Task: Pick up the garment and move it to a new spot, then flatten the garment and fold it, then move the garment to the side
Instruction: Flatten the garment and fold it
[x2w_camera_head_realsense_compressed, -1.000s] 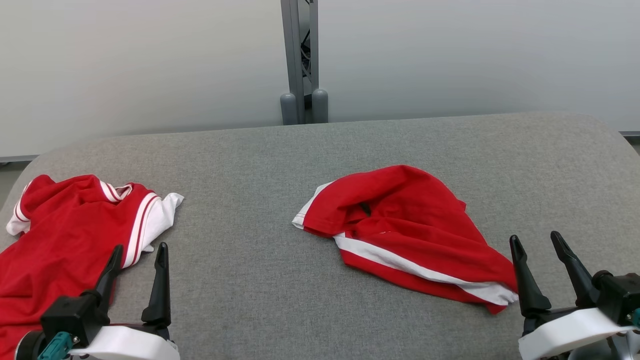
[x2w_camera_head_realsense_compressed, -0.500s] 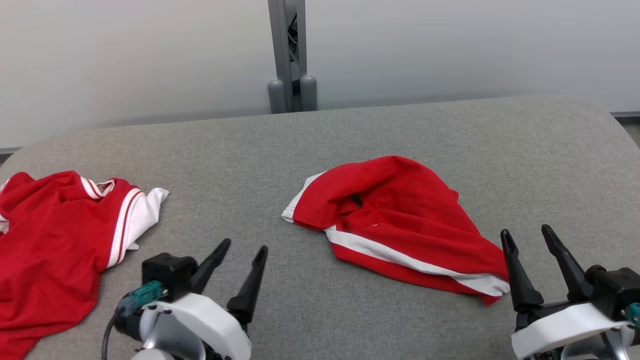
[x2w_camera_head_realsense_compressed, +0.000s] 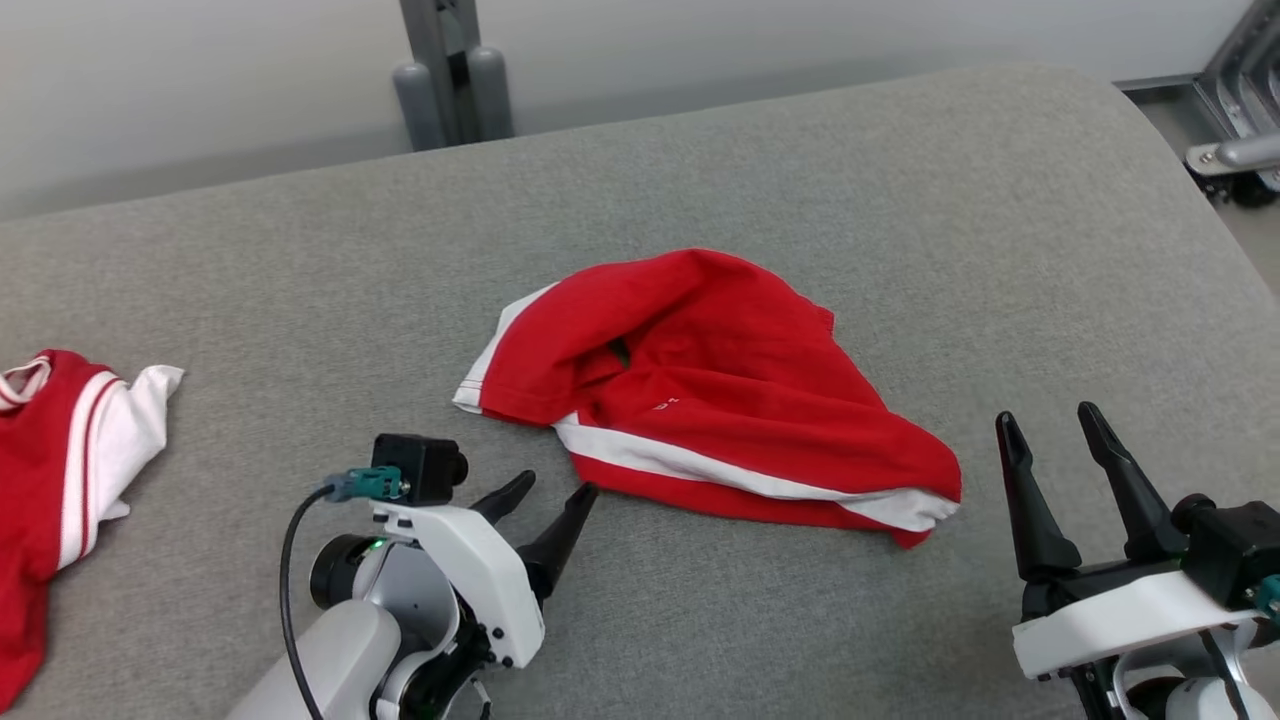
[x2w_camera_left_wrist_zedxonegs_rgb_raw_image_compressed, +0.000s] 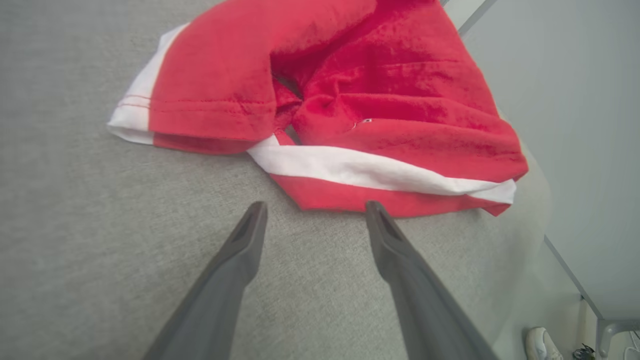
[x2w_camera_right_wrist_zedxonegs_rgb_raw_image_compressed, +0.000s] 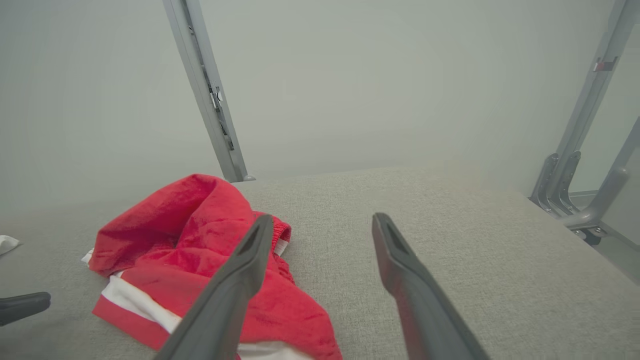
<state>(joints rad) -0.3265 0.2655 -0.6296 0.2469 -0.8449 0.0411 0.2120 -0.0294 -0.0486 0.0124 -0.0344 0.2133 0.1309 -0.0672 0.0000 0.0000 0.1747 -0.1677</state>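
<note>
My left tool (x2w_camera_head_realsense_compressed: 558, 484) sits low over the grey table (x2w_camera_head_realsense_compressed: 900, 180), its 2 fingers spread and holding nothing. Its tips are at the near hem of the garment (x2w_camera_head_realsense_compressed: 720, 390), and I cannot tell whether they touch it. The garment, red with a white band, lies crumpled near the middle of the table. My right tool (x2w_camera_head_realsense_compressed: 1045, 413) is likewise released and empty, just beside the garment's right end. Another red and white garment (x2w_camera_head_realsense_compressed: 60, 450) lies well apart at the left.

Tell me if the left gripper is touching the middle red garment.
Cannot tell. In the left wrist view one fingertip of the left gripper overlaps the hem of the red garment, but neither contact nor gap shows plainly.
</note>
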